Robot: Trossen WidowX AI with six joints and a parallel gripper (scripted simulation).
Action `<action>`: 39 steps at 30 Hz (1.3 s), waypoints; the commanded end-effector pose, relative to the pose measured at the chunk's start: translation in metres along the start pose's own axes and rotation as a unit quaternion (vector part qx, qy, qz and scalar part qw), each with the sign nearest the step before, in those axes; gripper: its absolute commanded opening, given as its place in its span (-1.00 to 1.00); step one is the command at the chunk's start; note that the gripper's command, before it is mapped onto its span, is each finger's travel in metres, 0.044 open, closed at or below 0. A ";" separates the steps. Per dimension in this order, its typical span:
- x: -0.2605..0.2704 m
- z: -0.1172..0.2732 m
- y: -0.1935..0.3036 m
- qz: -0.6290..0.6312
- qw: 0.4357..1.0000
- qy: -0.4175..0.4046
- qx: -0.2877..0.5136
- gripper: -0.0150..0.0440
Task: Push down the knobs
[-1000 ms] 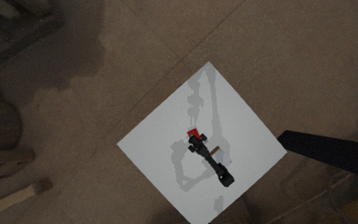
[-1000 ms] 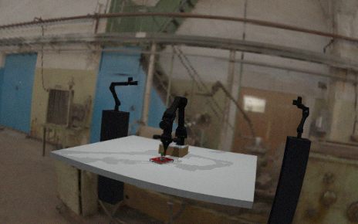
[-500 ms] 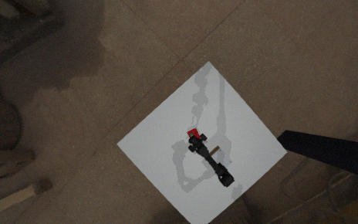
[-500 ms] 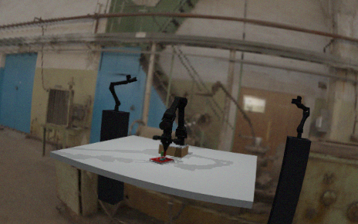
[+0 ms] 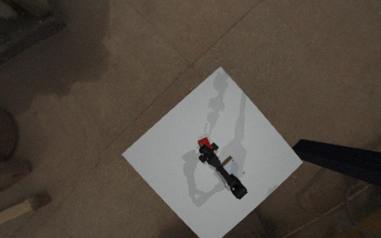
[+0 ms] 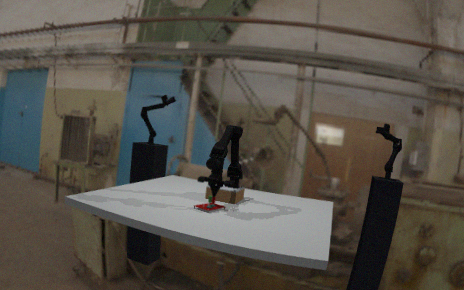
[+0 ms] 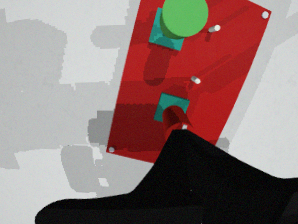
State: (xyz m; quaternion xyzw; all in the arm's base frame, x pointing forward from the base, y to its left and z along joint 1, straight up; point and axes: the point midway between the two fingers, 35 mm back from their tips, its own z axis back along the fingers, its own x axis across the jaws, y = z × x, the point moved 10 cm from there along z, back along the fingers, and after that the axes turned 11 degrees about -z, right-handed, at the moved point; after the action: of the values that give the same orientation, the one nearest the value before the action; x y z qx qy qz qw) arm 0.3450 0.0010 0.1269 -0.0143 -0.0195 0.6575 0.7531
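The red circuit board (image 5: 205,143) (image 7: 225,65) lies on the table under the arm, also in the exterior view (image 6: 201,206). The green knob (image 7: 185,13) (image 6: 210,198) stands over one teal potentiometer (image 7: 156,37), whose edges show beside it. A red knob (image 7: 172,116) is at the other teal potentiometer (image 7: 172,98) and is partly hidden by the fingers; its height above the potentiometer cannot be told. My gripper (image 7: 178,136) (image 6: 215,194) is shut with nothing between the fingertips. Its tips are at or just above the red knob; contact cannot be told.
Two small pale posts (image 7: 214,29) (image 7: 195,80) stand on the board beside the potentiometers. A brown block (image 6: 235,194) stands on the white table (image 6: 280,235) behind the board. Dark pedestals with other arms stand beyond the table.
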 end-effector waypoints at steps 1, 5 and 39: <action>0.000 -0.022 -0.004 0.003 1.000 0.003 0.008 -0.49; 0.000 -0.022 -0.004 0.003 1.000 0.003 0.008 -0.49; 0.000 -0.026 -0.004 0.003 1.000 0.003 0.008 -0.49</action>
State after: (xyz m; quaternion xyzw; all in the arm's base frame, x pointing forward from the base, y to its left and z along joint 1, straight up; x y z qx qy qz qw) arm 0.3454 0.0010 0.1210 -0.0134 -0.0183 0.6575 0.7531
